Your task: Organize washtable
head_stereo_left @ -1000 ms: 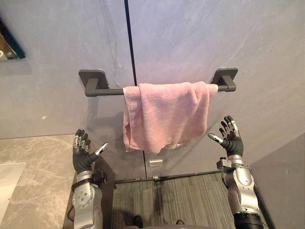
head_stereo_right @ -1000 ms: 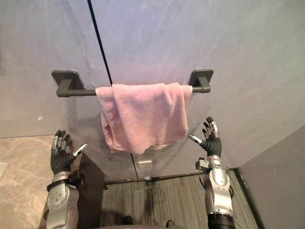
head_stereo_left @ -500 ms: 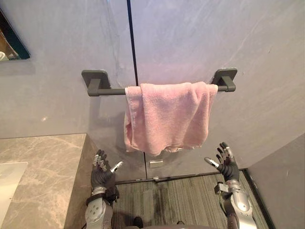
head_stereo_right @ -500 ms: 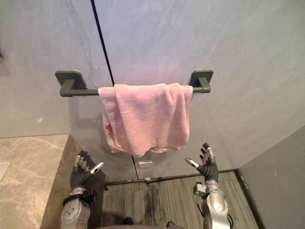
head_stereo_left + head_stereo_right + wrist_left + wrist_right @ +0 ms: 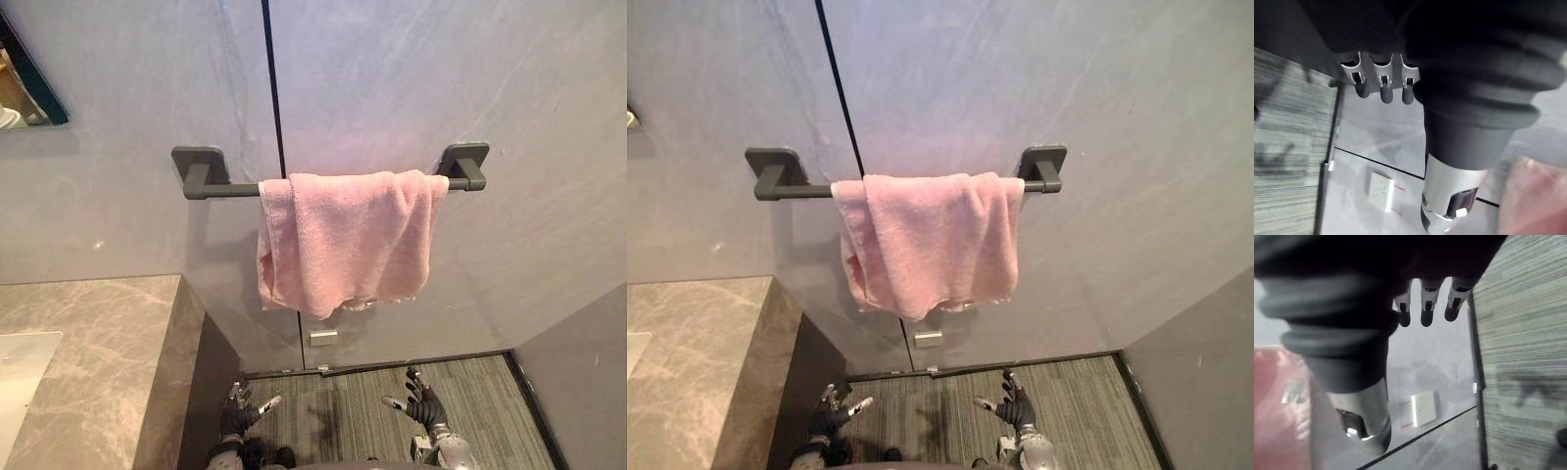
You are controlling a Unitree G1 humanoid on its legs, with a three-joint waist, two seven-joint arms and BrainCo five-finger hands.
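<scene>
The rear wall [image 5: 392,78] consists of smooth grey stone-look panels. A thin black vertical seam [image 5: 272,88] divides it left of centre. A small white rectangular plate [image 5: 322,337] is mounted low on this wall, just right of the seam. A dark strip [image 5: 372,363] runs along the foot of the wall. Below the strip lies a grey striped carpet floor [image 5: 480,392]. A darker grey side wall [image 5: 588,392] borders the floor on the right. A dark-edged mirror corner [image 5: 18,98] sits at upper left.
</scene>
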